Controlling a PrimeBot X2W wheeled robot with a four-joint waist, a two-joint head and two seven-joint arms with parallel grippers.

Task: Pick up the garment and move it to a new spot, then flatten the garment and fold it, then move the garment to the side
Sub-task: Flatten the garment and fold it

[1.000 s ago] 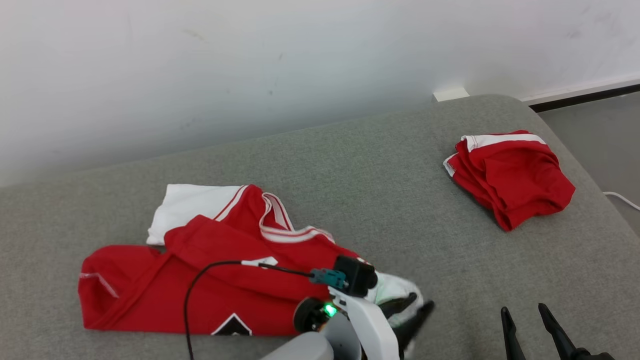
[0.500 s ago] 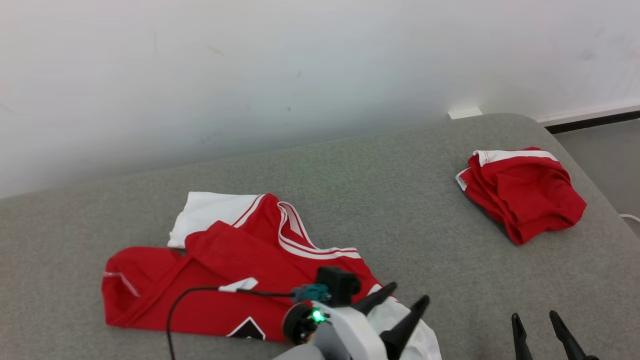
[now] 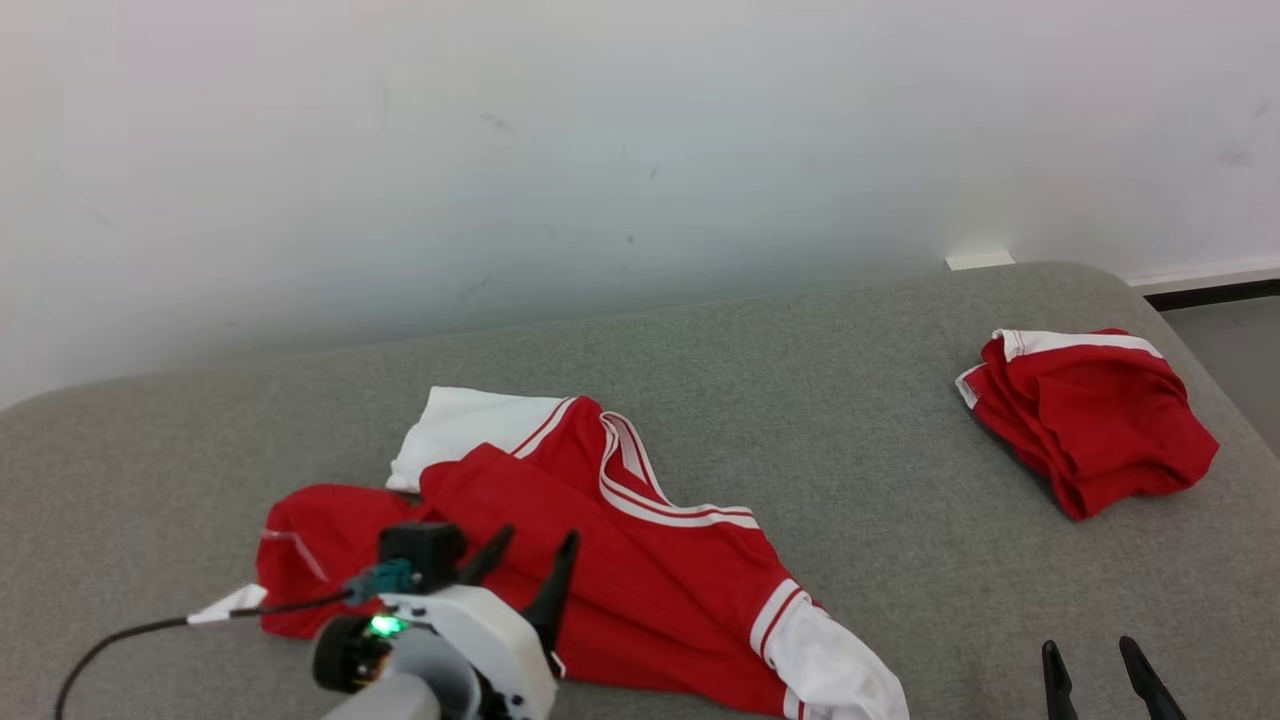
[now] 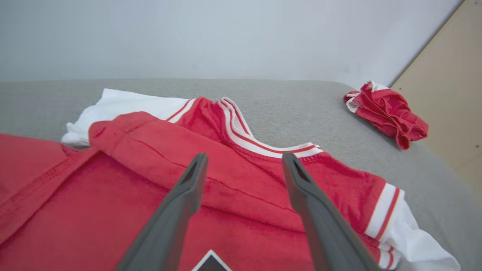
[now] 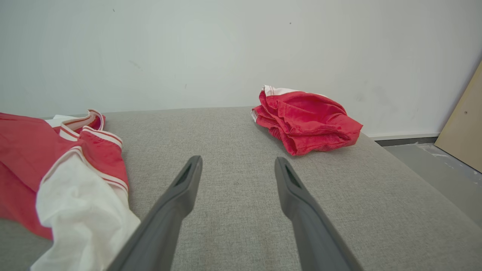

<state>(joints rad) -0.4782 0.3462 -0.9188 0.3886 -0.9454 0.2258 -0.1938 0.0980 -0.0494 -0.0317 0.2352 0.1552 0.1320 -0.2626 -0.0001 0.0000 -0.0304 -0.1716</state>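
The garment (image 3: 650, 570) is a red jersey with white sleeves and striped trim, lying rumpled on the grey padded surface (image 3: 850, 420) at centre left. Its white sleeve (image 3: 840, 670) trails toward the front edge. My left gripper (image 3: 538, 535) hovers open over the jersey's red body, nothing between its fingers; the left wrist view shows the jersey (image 4: 150, 150) just below my left gripper (image 4: 244, 156). My right gripper (image 3: 1088, 646) stands open at the lower right over bare fabric. In the right wrist view my right gripper (image 5: 238, 159) is right of the jersey (image 5: 22, 150).
A second red garment (image 3: 1090, 420) lies bunched and folded at the far right of the surface, also seen as the red bundle (image 5: 305, 120). A white wall runs behind. The surface's rounded right edge drops to the floor, where a tan board (image 5: 463, 128) leans.
My left gripper opened, let go of the white sleeve and moved left over the jersey's red body. The sleeve now lies on the surface. The head camera has also shifted.
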